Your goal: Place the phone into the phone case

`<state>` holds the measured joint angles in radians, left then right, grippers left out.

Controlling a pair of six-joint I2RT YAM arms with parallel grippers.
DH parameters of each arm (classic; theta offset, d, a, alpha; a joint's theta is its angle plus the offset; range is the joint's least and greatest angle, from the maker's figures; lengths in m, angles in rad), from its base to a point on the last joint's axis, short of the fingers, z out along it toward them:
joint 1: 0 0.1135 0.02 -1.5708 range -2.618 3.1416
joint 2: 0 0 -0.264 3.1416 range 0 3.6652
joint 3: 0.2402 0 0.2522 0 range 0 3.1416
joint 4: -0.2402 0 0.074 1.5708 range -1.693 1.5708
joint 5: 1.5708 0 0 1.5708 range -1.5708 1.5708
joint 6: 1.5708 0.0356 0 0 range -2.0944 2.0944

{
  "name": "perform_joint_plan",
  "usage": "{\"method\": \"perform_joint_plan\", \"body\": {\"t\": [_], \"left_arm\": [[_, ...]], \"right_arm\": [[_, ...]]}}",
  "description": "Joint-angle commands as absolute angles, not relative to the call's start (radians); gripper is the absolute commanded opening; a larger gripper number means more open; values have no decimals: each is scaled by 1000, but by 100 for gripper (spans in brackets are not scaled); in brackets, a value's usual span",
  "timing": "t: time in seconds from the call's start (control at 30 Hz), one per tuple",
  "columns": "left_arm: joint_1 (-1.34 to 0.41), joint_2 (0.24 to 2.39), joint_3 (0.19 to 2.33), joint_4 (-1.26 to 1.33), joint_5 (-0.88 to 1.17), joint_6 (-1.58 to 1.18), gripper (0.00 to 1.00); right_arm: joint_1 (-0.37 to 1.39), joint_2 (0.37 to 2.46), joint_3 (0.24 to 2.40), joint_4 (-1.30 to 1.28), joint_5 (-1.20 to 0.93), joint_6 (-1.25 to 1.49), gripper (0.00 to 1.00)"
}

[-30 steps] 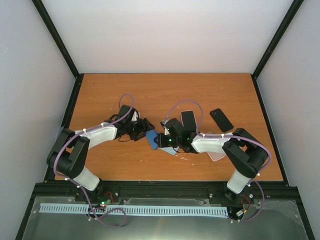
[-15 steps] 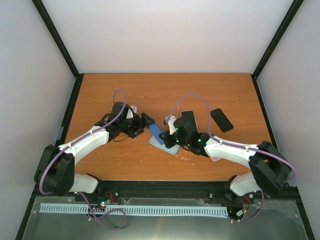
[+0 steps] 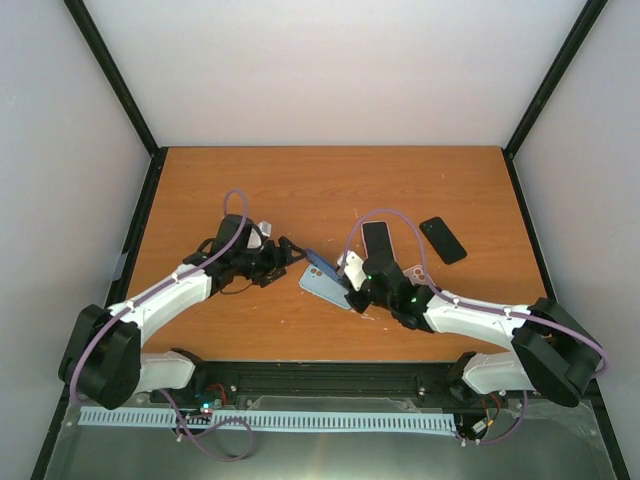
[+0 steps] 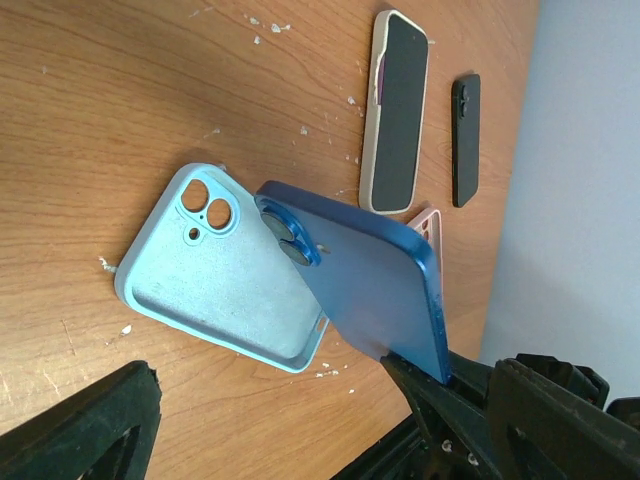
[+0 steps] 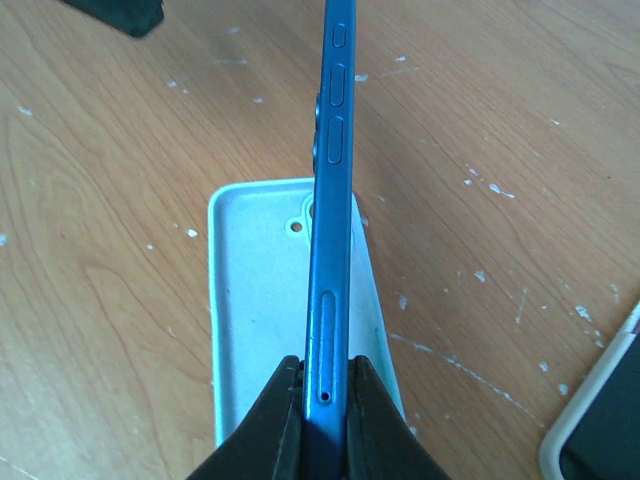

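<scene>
Since 0.5 s ago your left gripper [image 3: 289, 250] has backed off, fingers spread, empty. Your right gripper [image 5: 325, 385] pinches the dark blue phone [image 5: 330, 200] by its end. It stands on edge, long axis along the pale blue silicone case [image 5: 255, 300] beneath, whose cavity lies mostly on the left-arm side.

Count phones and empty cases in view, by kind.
Phones: 3 (blue phone, beige-cased phone, black phone)
Empty cases: 2 (light blue case, pink case)
Total: 5

Bright, even light, soft shadows; wrist views sharp, near pincer edges blurry.
</scene>
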<state>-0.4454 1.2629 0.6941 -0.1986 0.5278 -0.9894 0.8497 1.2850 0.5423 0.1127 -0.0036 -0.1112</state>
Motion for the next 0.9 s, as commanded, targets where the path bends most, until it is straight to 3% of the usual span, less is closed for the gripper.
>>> {"method": "perform_joint_plan", "body": {"t": [0.0, 0.43, 0.87], "left_arm": [[-449, 1236, 691, -169, 552, -992, 89], [-448, 1286, 661, -72, 598, -1009, 83], [-449, 1386, 685, -70, 546, -970, 79]], "right_arm": [[856, 1273, 518, 237, 61, -244, 3], [913, 1349, 526, 221, 84, -334, 6], [1000, 1424, 511, 333, 285, -382, 9]]}}
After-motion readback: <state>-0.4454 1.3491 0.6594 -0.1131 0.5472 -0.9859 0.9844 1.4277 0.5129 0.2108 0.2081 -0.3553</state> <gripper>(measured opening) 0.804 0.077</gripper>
